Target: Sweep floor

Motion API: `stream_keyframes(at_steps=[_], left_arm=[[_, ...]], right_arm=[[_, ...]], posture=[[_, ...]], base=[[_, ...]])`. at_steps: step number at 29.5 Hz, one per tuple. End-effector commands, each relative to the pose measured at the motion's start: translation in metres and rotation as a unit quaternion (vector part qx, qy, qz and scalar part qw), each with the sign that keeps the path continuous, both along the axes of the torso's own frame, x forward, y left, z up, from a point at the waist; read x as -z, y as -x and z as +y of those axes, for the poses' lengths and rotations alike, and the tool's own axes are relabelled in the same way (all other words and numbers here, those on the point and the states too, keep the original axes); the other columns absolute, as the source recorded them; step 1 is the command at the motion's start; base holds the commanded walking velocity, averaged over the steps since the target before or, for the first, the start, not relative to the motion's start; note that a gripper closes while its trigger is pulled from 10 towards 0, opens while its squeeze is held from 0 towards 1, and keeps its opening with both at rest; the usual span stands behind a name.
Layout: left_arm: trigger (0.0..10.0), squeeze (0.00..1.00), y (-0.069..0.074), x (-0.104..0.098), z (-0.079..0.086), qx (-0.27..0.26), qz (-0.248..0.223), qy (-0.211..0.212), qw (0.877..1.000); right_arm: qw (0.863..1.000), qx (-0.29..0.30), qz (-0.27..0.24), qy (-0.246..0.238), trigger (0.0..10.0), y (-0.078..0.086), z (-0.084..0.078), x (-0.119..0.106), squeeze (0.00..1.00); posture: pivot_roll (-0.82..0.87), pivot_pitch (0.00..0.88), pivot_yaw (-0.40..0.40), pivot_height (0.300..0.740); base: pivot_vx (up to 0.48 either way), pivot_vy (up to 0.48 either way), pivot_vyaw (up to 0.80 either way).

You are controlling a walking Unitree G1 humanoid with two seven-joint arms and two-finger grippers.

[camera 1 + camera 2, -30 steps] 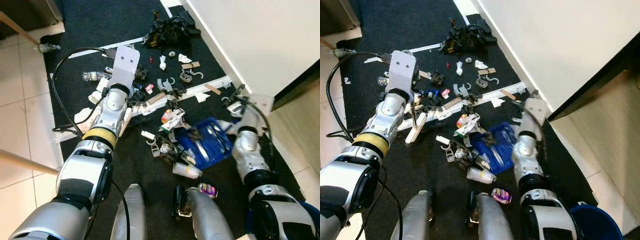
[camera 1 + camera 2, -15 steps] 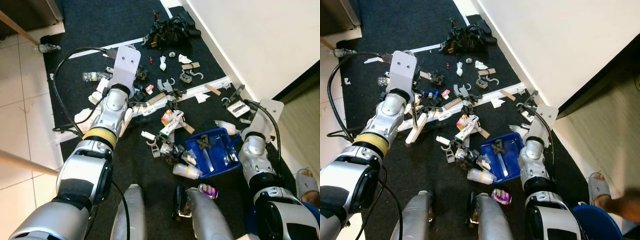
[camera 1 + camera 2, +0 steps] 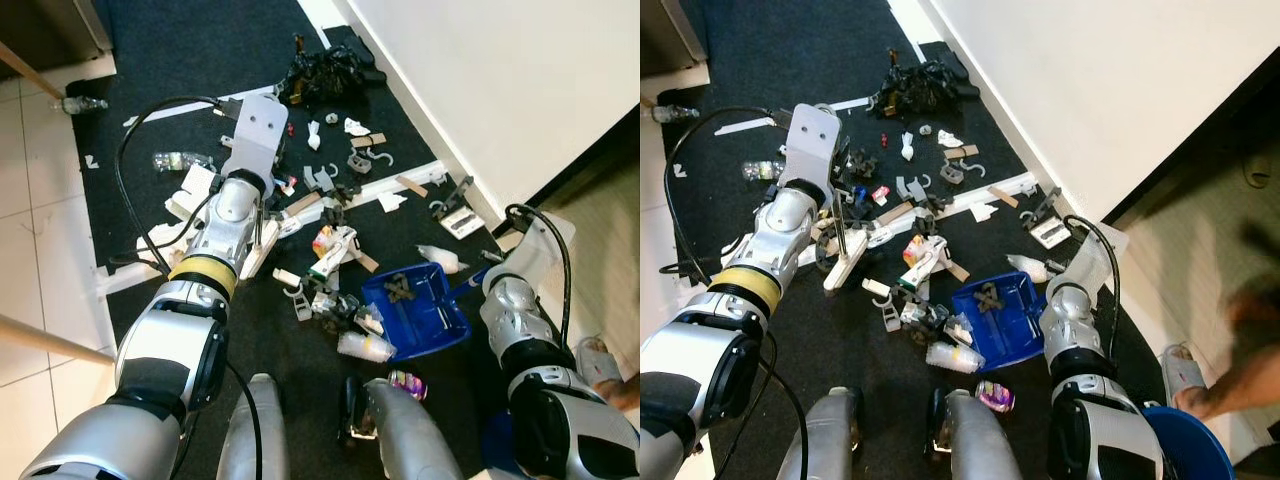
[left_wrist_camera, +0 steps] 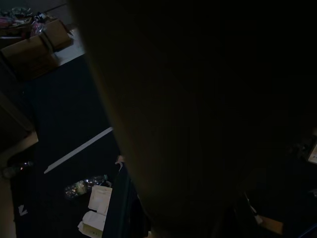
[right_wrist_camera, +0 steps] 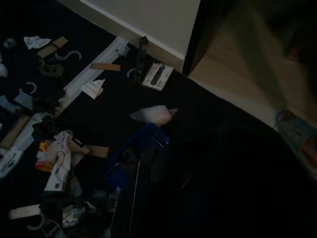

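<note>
Scraps of paper, plastic hooks and wrappers [image 3: 335, 255] lie strewn over a black mat [image 3: 200, 50]. My left gripper [image 3: 255, 205] sits under its white wrist plate, shut on a thin rod that runs down to a white brush head [image 3: 845, 265] at the litter's left edge. A blue dustpan [image 3: 420, 310] lies on the mat to the right of the litter with a few scraps in it. Its handle points at my right gripper [image 3: 478, 283], which is shut on it. In the right wrist view the dustpan [image 5: 138, 148] shows dimly ahead of the dark fingers.
A white wall [image 3: 480, 70] runs along the right. A black tangle [image 3: 325, 70] lies at the mat's far end. A black cable [image 3: 130, 200] loops at left over the mat. A can [image 3: 408, 383] and cup [image 3: 365, 345] lie near my feet. A blue bucket [image 3: 1190, 445] and a person's foot [image 3: 1225, 385] are at the lower right.
My right arm has swung out to the right and drawn the dustpan back from the litter. A person's foot has come in at the lower right. The view has shifted slightly.
</note>
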State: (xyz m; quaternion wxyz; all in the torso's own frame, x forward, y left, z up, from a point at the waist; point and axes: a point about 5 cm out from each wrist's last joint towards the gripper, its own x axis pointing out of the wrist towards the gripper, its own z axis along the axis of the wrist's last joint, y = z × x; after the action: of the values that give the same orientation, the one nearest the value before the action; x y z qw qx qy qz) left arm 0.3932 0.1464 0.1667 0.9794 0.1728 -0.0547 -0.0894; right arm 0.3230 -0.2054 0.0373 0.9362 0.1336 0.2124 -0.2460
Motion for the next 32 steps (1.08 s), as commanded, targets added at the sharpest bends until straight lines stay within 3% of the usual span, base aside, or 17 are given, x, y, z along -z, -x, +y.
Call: stream_keyframes(at_steps=[1, 4, 11, 18, 20, 23, 27, 30, 32], left_arm=[[10.0, 0.00, -0.003, -0.011, -0.005, 0.008, -0.019, -0.003, 1.000], [10.0, 0.00, -0.004, -0.016, -0.005, 0.012, -0.030, -0.006, 0.999], [10.0, 0.00, -0.003, -0.014, -0.005, 0.010, -0.028, -0.003, 1.000], [10.0, 0.00, -0.002, -0.011, -0.005, 0.011, -0.022, 0.002, 1.000], [10.0, 0.00, -0.002, -0.010, -0.005, 0.009, -0.016, 0.011, 1.000], [10.0, 0.00, -0.002, -0.007, -0.007, 0.006, -0.005, 0.028, 1.000], [10.0, 0.00, 0.000, -0.003, -0.013, 0.012, -0.001, 0.029, 1.000], [10.0, 0.00, 0.002, 0.001, -0.019, 0.019, -0.003, 0.025, 0.999], [10.0, 0.00, 0.004, 0.003, -0.023, 0.024, -0.008, 0.018, 1.000]], right_arm=[[0.998, -0.029, 0.039, -0.040, 10.0, 0.011, 0.016, 0.021, 0.00], [0.999, -0.017, -0.009, -0.045, 10.0, -0.008, 0.007, -0.005, 0.00], [0.996, 0.027, -0.011, -0.080, 10.0, -0.015, -0.013, -0.016, 0.00], [0.996, 0.035, 0.017, -0.084, 10.0, -0.004, -0.015, -0.002, 0.00], [0.991, 0.058, 0.040, -0.111, 10.0, 0.005, -0.015, 0.010, 0.00], [0.983, 0.078, 0.077, -0.148, 10.0, 0.018, -0.010, 0.027, 0.00], [0.984, 0.061, 0.080, -0.146, 10.0, 0.019, -0.001, 0.030, 0.00], [0.999, -0.025, 0.013, -0.042, 10.0, 0.003, 0.010, 0.011, 0.00], [0.989, -0.123, -0.050, 0.065, 10.0, -0.007, 0.024, -0.006, 0.00]], posture=[[0.07, 0.196, -0.025, 0.740], [0.07, 0.190, -0.024, 0.740], [0.07, 0.183, -0.032, 0.740], [0.07, 0.184, -0.032, 0.740], [0.07, 0.184, -0.029, 0.740], [0.07, 0.185, -0.024, 0.740], [0.07, 0.187, -0.023, 0.740], [0.07, 0.188, -0.019, 0.740], [0.07, 0.187, -0.018, 0.740]], base=[[0.000, 0.000, 0.00], [0.000, 0.000, 0.00], [0.000, 0.000, 0.00], [0.000, 0.000, 0.00], [0.000, 0.000, 0.00], [0.000, 0.000, 0.00], [0.000, 0.000, 0.00], [0.000, 0.000, 0.00], [0.000, 0.000, 0.00]])
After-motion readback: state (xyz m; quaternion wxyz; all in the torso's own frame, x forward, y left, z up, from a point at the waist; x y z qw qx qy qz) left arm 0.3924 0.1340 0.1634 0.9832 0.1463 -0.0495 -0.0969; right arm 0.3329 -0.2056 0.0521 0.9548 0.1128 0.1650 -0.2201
